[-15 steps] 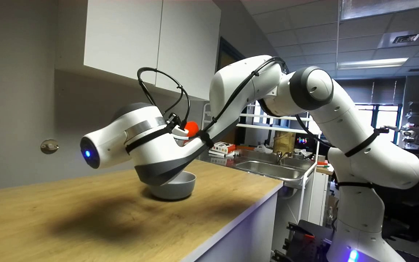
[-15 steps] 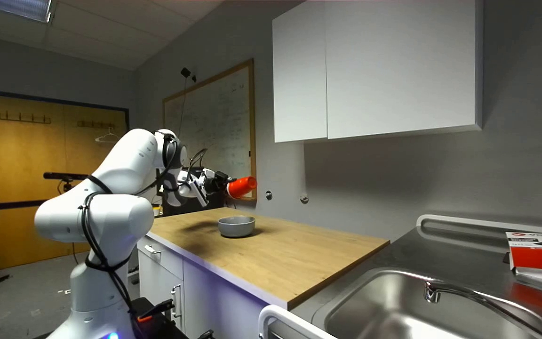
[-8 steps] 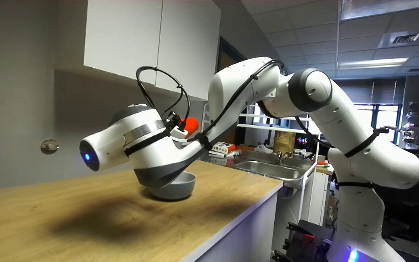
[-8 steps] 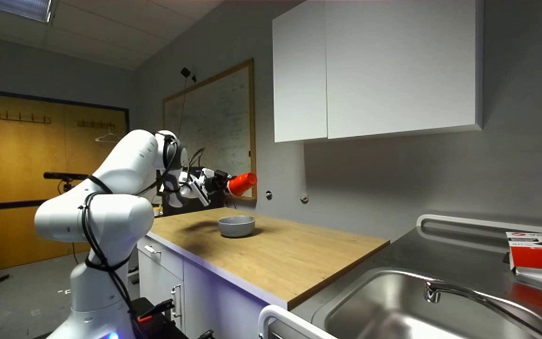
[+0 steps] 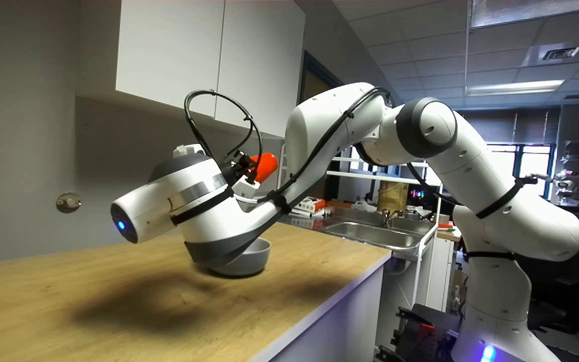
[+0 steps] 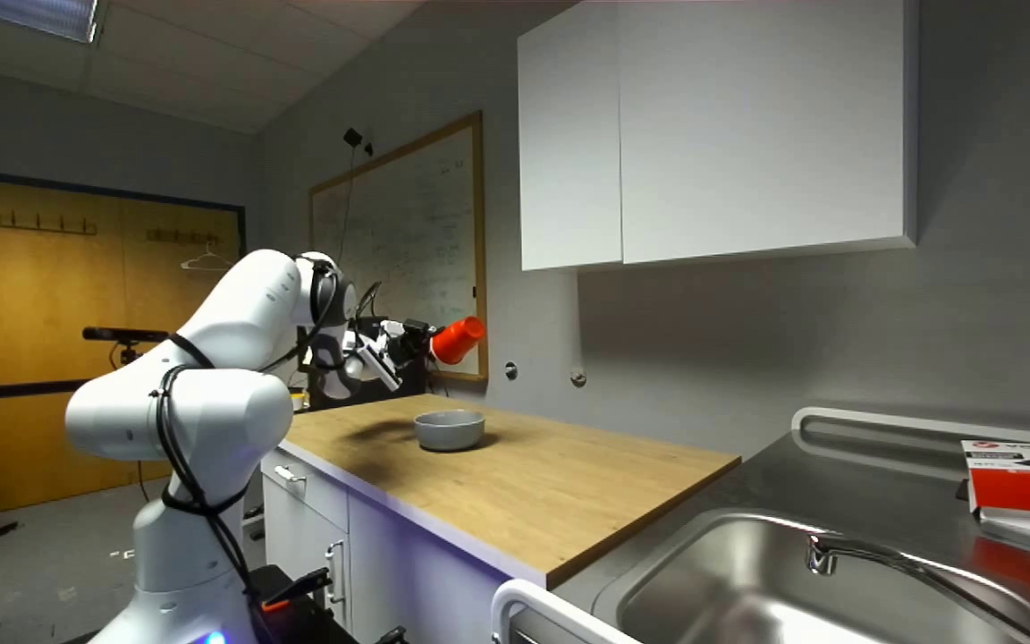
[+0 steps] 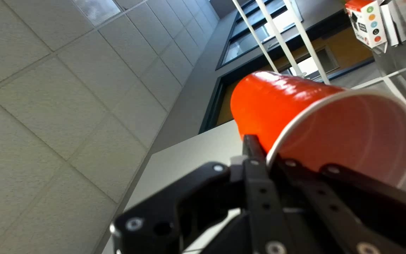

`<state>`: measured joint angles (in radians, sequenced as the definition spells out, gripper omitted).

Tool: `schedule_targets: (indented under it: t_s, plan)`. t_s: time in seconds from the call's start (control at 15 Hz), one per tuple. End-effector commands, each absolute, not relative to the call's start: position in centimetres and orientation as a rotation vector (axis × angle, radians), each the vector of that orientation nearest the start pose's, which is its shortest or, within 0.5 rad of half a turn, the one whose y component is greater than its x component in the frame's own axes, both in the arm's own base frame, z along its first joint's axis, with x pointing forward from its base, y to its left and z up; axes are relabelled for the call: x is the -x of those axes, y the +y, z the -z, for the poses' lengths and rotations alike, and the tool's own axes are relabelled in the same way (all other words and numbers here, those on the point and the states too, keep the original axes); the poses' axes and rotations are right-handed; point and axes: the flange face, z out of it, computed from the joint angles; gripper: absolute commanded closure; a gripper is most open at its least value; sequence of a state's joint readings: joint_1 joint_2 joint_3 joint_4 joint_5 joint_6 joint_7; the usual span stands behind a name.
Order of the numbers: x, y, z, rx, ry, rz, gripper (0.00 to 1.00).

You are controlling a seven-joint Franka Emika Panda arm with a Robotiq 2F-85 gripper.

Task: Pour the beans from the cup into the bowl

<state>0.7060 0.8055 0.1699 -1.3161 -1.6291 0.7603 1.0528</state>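
Observation:
The red cup [image 6: 459, 341] is held in the air above the grey bowl [image 6: 450, 436], with its base up and its mouth slanting down. In an exterior view the cup [image 5: 266, 167] shows partly behind the wrist and cables. The bowl [image 5: 249, 261] stands upright on the wooden counter, partly hidden by the arm there, and is out of the wrist view. My gripper [image 7: 267, 155] is shut on the wall of the cup [image 7: 270, 106] near its white rim, one finger outside and one inside. The visible inside of the cup shows no beans. The bowl's inside is hidden.
The wooden counter [image 6: 560, 474] ends at a metal sink [image 6: 730, 572] with a faucet [image 6: 890, 559]. A red and white box [image 6: 1025, 478] lies beyond the sink. A white wall cabinet [image 5: 259, 60] hangs above the counter near the wrist cables.
The cup has tilted further, its base rising and its mouth turning more downward. The wrist has rolled and the forearm has sunk slightly. The bowl has not moved.

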Motion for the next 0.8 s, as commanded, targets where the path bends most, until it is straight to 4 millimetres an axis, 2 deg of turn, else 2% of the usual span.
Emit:
schedule_targets:
  t_s: [0.0,0.53,0.73]
  plan:
    - [-54.37,38.09,-37.04,-1.181,-0.343,-0.674,0.97]
    - [-54.01,38.07,-37.01,-1.153,-0.335,-0.626,0.95]
    - [-53.94,38.06,-37.05,-1.154,-0.334,-0.614,0.98]
